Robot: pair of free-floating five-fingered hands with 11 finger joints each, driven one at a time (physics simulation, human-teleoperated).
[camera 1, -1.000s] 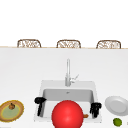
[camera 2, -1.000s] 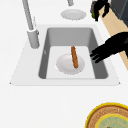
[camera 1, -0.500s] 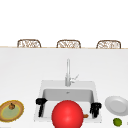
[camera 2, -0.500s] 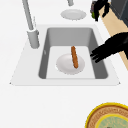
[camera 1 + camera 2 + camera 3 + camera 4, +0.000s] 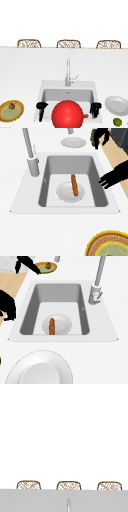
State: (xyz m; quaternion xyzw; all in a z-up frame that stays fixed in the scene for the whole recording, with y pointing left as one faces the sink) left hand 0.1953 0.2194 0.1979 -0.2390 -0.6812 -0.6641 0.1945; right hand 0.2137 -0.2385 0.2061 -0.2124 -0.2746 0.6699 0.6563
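Sausage (image 5: 74, 185) lies on sink plate (image 5: 65, 195), untouched.
Left hand (image 5: 41, 108) at 8 o'clock, right hand (image 5: 95, 109) at 4: both relaxed, holding nothing.

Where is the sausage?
The sausage lies on a white plate at the bottom of the sink, seen from the left side, with a robot hand nearby.

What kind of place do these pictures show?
Most likely a kitchen counter with chairs behind it: a sink with a tall faucet, a sausage on a plate in the basin, and woven chairs beyond.
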